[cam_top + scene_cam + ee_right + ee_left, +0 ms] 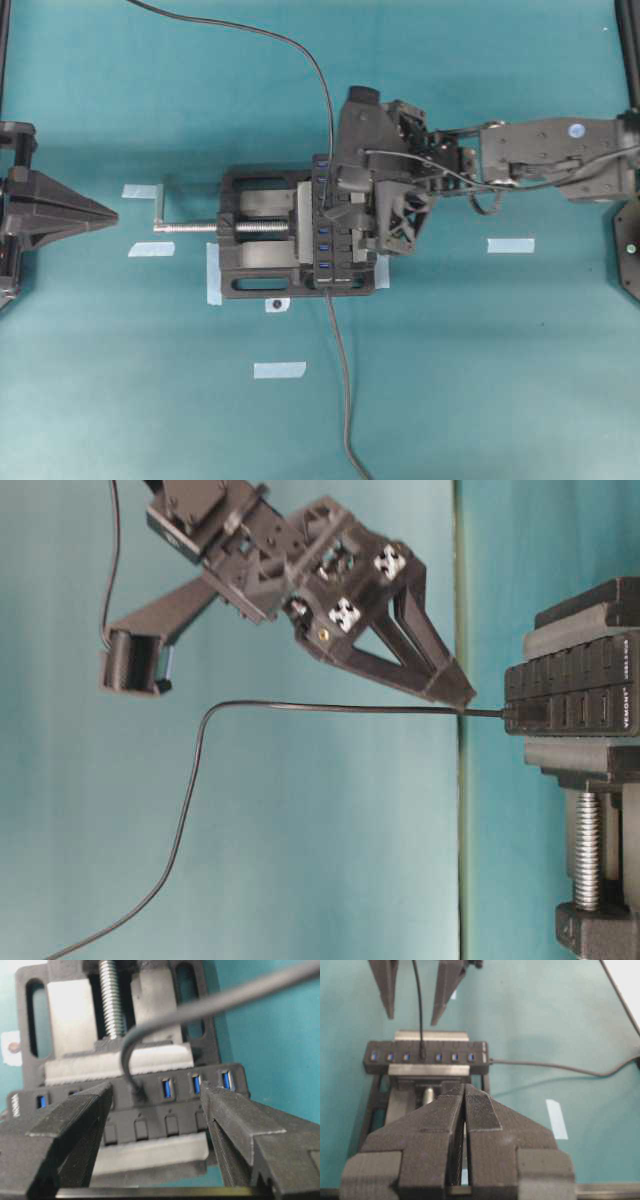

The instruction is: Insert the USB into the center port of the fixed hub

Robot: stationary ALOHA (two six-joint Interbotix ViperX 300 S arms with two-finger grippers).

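USB [422, 1052] seated in the center port [138, 1091] of the fixed hub [427, 1057], thin dark cable [330, 708] running off it and away across the teal table [480, 380]. Hub clamped in a black vise [255, 280] with silver screw [190, 227], thicker grey cable [560, 1066] leaving one end. White lettering on hub's end face, reads roughly "VEMONT" in table-level view; smaller print beside it too small to read. Right gripper [155, 1110] poised just over the hub, fingers [235, 1115] spread wide either side of the plugged USB, holding nothing, clear of the cable. Left gripper [465, 1110] well back from vise, fingers pressed together, nothing between. Pale tape strips [510, 245] scattered on table; no writing visible on them.
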